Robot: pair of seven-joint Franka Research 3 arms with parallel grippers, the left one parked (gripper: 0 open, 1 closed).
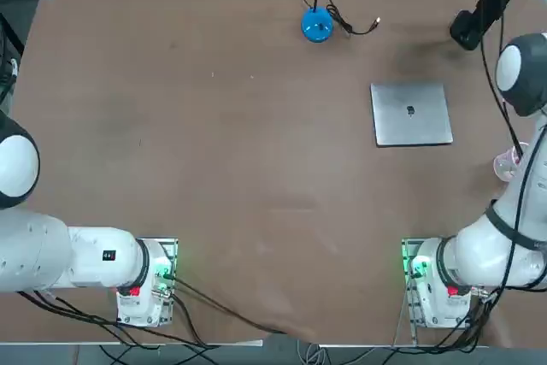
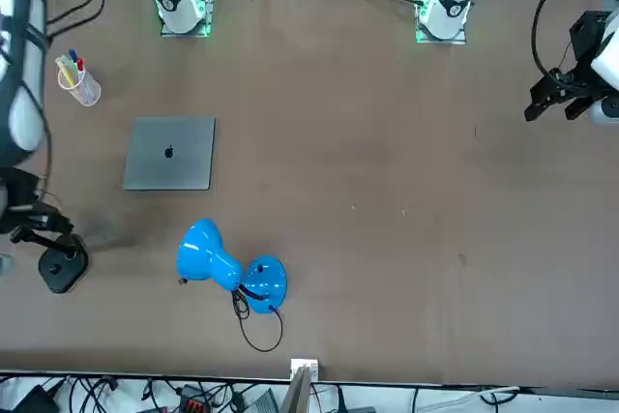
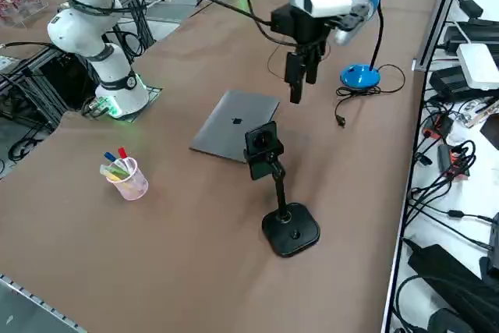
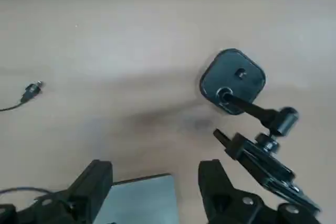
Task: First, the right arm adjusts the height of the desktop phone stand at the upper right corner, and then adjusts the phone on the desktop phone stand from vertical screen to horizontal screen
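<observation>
The black desktop phone stand (image 3: 290, 230) stands near the table's right edge, its thin pole tilted. The small black phone (image 3: 260, 144) holder sits empty at the pole's top. In the top view the stand's base (image 1: 466, 32) is at the upper right, with the phone (image 1: 494, 2) holder above it. My right gripper (image 3: 299, 76) hangs open in the air above the far end of the grey laptop (image 3: 234, 126), apart from the stand. In the wrist view its gripper (image 4: 157, 182) holds nothing; the stand's base (image 4: 233, 80) and the phone (image 4: 268, 169) holder lie beyond one finger.
A blue desk lamp (image 3: 360, 76) with a black cable stands behind the gripper. Nearer the arm's base, a clear cup of pens (image 3: 125, 173) sits by the right table edge. The laptop (image 1: 411, 114) lies flat just left of the stand.
</observation>
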